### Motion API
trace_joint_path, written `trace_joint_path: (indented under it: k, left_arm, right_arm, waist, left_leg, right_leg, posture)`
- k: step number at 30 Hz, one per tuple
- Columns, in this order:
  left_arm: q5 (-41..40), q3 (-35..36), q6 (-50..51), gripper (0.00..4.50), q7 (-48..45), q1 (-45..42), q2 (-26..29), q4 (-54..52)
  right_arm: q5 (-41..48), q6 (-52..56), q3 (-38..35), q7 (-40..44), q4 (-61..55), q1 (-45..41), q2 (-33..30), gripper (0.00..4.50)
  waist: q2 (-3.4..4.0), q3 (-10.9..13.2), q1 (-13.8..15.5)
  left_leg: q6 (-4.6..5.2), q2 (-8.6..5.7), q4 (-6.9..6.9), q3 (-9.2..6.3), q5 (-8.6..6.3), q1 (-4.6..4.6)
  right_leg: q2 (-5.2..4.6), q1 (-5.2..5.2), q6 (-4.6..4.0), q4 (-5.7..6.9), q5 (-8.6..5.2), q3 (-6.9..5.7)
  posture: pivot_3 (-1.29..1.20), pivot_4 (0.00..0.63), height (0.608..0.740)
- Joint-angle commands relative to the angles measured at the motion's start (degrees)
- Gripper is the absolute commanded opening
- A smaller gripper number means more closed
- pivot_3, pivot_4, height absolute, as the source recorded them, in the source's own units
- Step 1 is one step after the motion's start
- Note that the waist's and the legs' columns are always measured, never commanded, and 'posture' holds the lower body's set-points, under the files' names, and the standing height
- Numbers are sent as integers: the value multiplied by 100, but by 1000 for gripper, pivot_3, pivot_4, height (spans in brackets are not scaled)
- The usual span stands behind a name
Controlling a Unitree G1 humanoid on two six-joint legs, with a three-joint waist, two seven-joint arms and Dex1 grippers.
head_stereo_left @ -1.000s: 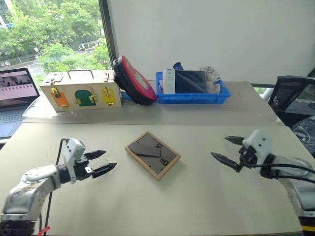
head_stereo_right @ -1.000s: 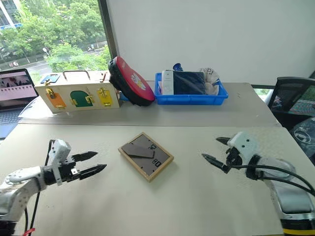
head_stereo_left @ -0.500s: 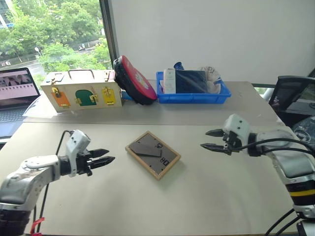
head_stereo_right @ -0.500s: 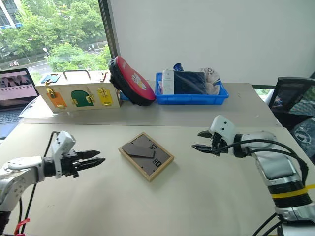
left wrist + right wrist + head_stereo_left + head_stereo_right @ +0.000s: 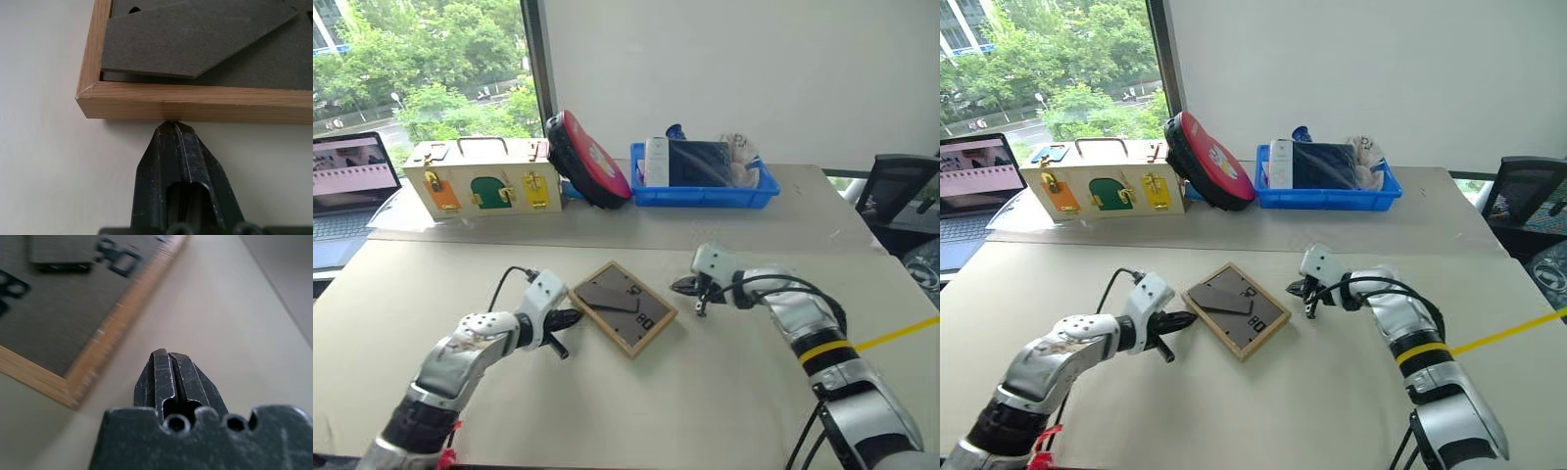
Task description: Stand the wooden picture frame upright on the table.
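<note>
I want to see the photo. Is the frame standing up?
No. The wooden picture frame lies flat, dark back up, on the table.

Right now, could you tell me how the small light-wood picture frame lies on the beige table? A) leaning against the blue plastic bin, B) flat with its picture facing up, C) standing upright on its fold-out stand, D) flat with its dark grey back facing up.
D: the light-wood picture frame lies flat on the beige table, its dark grey back and folded stand facing up, between the two shut grippers.
</note>
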Motion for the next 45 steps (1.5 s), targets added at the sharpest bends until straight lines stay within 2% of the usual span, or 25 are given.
trace_joint_path:
  k: [1,7,13,16,19,22,25,28,34,40,45]
  left_arm:
    - [209,-77,-217,0,-157,-190,8,216]
    - [369,-345,-469,0,-616,-411,-10,467]
    - [443,-214,-323,0,-654,70,193,104]
    - [590,25,-503,0,-744,470,639,170]
    - [599,329,-965,0,-1278,415,1272,741]
    - [496,362,-1092,0,-1587,360,1467,853]
    - [238,349,-883,0,-1858,384,1423,638]
    - [-24,168,-487,0,-1793,447,991,179]
    - [-193,4,151,0,-1669,431,528,-322]
    - [-404,-38,538,0,-1760,665,619,-700]
    - [-303,-27,445,0,-1745,768,775,-601]
  right_arm:
    - [421,521,-50,312,-1329,663,-95,91]
    - [702,1669,-63,200,-3178,1652,-362,91]
    - [511,2086,-172,-324,-3609,2127,-426,91]
    - [342,2032,-379,-632,-3426,2196,-599,91]
    - [468,1873,-705,-562,-3124,2209,-910,91]
    - [547,1711,-811,-584,-2852,2043,-914,91]
    - [445,1364,-771,-693,-2367,1677,-699,91]
    - [216,966,-482,-806,-1561,1047,-230,91]
    - [-7,482,-279,-793,-598,424,257,91]
    - [-29,302,-250,-710,-380,324,365,91]
    - [-63,284,-265,-652,-362,393,289,91]
  waist:
    - [1,-1,41]
    - [2,-2,67]
    - [0,-4,53]
    - [0,-7,33]
    - [0,-9,22]
    - [1,-11,10]
    - [0,-11,-35]
    - [2,-12,-83]
    - [2,-12,40]
    - [3,-12,39]
    - [4,-13,38]
  left_leg:
    - [0,0,1,0,0,0]
    - [0,1,10,-1,-2,0]
    - [0,1,12,-1,-2,0]
    - [1,1,11,-1,-3,3]
    - [1,2,10,-1,-3,12]
    - [1,2,14,0,-2,19]
    - [1,2,14,0,-2,18]
    - [1,2,13,0,-2,12]
    - [4,0,13,-1,-5,-3]
    - [6,1,13,-1,-7,0]
    - [6,1,12,-1,-7,2]
  right_leg:
    - [0,0,0,0,0,0]
    - [2,1,1,3,0,0]
    - [2,1,3,3,-1,1]
    - [2,1,2,3,-1,1]
    - [2,5,2,2,-1,2]
    - [1,6,16,1,-9,2]
    - [1,7,31,1,-18,2]
    - [1,6,25,2,-14,3]
    - [0,5,6,-2,-2,1]
    - [1,5,5,-3,-2,1]
    - [1,5,5,-2,-3,1]
  posture:
    - [0,150,717]
    - [0,150,717]
    - [0,150,717]
    - [0,150,717]
    - [0,150,717]
    - [0,150,717]
    - [0,150,717]
    - [0,150,717]
    - [0,150,717]
    - [0,150,717]
    - [0,150,717]
